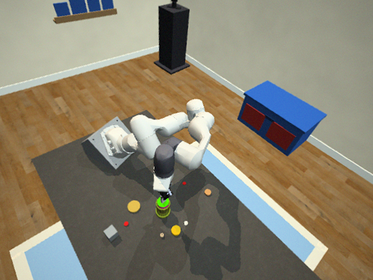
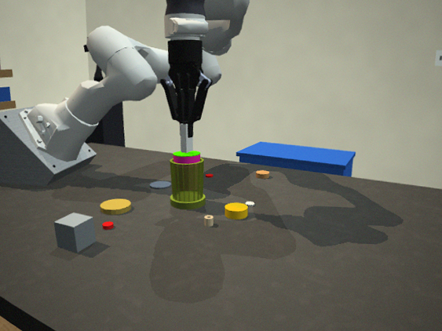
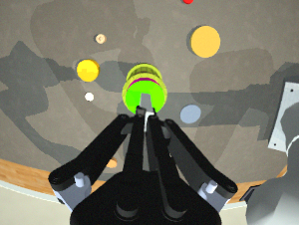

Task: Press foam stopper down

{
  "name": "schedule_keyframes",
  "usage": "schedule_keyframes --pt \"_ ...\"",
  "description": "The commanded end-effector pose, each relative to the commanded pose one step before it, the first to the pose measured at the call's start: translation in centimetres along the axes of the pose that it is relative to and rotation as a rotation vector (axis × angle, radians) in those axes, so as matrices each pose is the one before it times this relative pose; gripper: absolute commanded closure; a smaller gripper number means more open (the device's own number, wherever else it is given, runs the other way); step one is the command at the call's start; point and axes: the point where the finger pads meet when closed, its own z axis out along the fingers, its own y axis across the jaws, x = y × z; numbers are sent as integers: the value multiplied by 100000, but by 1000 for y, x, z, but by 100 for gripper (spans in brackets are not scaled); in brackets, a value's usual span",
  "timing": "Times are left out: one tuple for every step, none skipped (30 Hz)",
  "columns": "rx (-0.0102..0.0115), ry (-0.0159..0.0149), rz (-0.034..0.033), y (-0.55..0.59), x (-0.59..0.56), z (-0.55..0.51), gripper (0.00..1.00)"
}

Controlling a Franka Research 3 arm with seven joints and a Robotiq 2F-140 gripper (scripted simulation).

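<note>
An olive-yellow ribbed jar (image 2: 187, 183) stands upright near the middle of the dark table; it also shows in the overhead view (image 1: 163, 209). A foam stopper (image 2: 186, 157), green on top with a magenta side, sticks up a little above the jar's rim. My gripper (image 2: 186, 149) is shut on a thin grey bar, pointing straight down, the bar's lower end touching or just at the stopper's green top. In the wrist view the bar covers the near part of the green top (image 3: 142, 91).
Around the jar lie two yellow discs (image 2: 115, 205) (image 2: 236, 210), a grey disc (image 2: 160, 184), an orange disc (image 2: 262, 173), two small red dots (image 2: 108, 225) (image 2: 209, 175), a white dot (image 2: 250, 203), a small tan ring (image 2: 209, 221) and a grey cube (image 2: 74, 232). The arm's base (image 2: 27, 154) is at the left.
</note>
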Motion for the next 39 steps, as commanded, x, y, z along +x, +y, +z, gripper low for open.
schedule_keyframes --pt "58 200 109 24 78 108 100" --pt "0 0 0 2 -2 10 100" --pt "0 0 0 2 -2 12 100" --pt "0 0 0 2 -2 13 100" --pt "0 0 0 3 -3 15 100" --pt "0 0 0 3 -3 16 100" --pt "0 0 0 0 0 0 100" --pt "0 0 0 0 0 0 100" --pt "0 0 0 3 -3 18 100" --pt "0 0 0 4 -3 20 100" --pt "0 0 0 4 -4 21 100" --pt "0 0 0 5 -4 23 100" --pt "0 0 0 5 -4 25 100" --pt "0 0 0 5 -5 27 100" --pt "0 0 0 6 -5 28 100" --pt "0 0 0 6 -5 30 100" --pt "0 0 0 6 -5 32 100" --pt "0 0 0 7 -6 33 100" --pt "0 0 0 7 -6 35 100" --pt "0 1 0 8 -6 37 100" --pt "0 0 0 8 -6 38 100" --pt "0 -1 -1 8 -7 40 100" --pt "0 -1 0 8 -7 41 100" --pt "0 0 0 0 0 0 100" --pt "0 0 0 0 0 0 100" --pt "0 0 0 8 -7 43 100" --pt "0 0 0 9 -8 44 100" --pt "0 0 0 9 -8 46 100" --pt "0 0 0 9 -8 47 100" --pt "0 0 0 10 -8 49 100" --pt "0 1 0 10 -8 50 100" --pt "0 1 1 11 -8 51 100" --pt "0 0 0 10 -9 52 100" --pt "0 -1 -1 10 -9 53 100" --pt "0 -1 0 10 -9 54 100" --pt "0 0 0 11 -9 55 100" --pt "0 0 0 11 -10 56 100" --pt "0 0 0 11 -10 57 100" --pt "0 0 0 12 -10 58 100"
